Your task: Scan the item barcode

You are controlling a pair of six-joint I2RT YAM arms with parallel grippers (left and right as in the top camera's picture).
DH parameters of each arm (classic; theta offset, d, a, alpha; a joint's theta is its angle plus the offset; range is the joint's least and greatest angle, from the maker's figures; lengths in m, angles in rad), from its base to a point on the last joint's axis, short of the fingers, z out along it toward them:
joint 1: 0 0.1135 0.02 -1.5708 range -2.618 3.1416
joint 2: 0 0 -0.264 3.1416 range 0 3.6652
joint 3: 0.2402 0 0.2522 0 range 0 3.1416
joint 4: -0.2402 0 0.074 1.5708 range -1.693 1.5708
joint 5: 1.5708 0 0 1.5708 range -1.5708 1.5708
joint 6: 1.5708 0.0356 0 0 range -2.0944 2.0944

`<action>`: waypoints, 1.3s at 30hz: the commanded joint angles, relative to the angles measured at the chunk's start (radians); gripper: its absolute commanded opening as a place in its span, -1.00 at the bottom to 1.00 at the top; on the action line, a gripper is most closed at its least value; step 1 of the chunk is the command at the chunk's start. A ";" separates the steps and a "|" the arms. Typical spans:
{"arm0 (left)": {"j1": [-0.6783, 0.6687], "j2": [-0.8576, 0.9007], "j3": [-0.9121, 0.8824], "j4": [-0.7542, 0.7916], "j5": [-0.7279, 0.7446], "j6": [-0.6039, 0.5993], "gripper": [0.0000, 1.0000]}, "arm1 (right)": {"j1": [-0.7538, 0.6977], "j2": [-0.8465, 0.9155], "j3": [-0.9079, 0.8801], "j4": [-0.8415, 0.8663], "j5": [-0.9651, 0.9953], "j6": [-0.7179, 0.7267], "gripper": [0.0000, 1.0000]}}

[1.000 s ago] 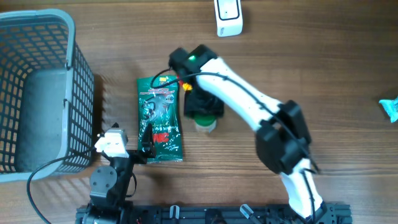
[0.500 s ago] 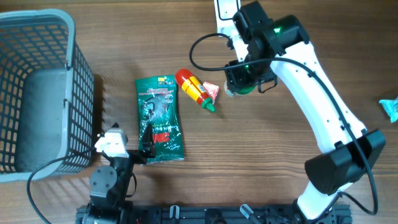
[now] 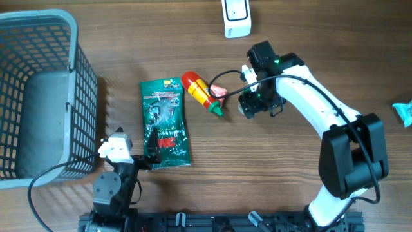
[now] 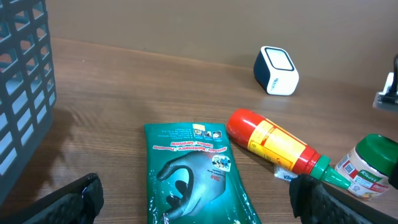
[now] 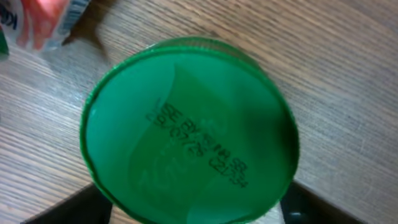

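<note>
Wooden table [image 3: 302, 45]: green-lidded jar [image 5: 189, 134] stands directly beneath right gripper [image 3: 259, 103], grip unclear.

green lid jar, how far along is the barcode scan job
Looks done: the jar was up at the scanner half a second ago and now stands on the table beside the red bottle. In hand: the right gripper hangs over its lid, grip unclear. Left: backing away from it; the bottle and green packet may be next.
</note>
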 commanded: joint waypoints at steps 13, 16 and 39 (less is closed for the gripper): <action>0.003 -0.004 -0.004 0.001 0.008 0.019 1.00 | -0.009 -0.004 0.371 -0.378 0.029 1.537 1.00; 0.003 -0.004 -0.004 0.001 0.008 0.019 1.00 | -0.009 -0.002 0.269 -0.240 0.050 1.741 1.00; 0.003 -0.004 -0.004 0.001 0.008 0.019 1.00 | -0.045 -0.001 -0.100 0.169 -0.056 1.011 0.21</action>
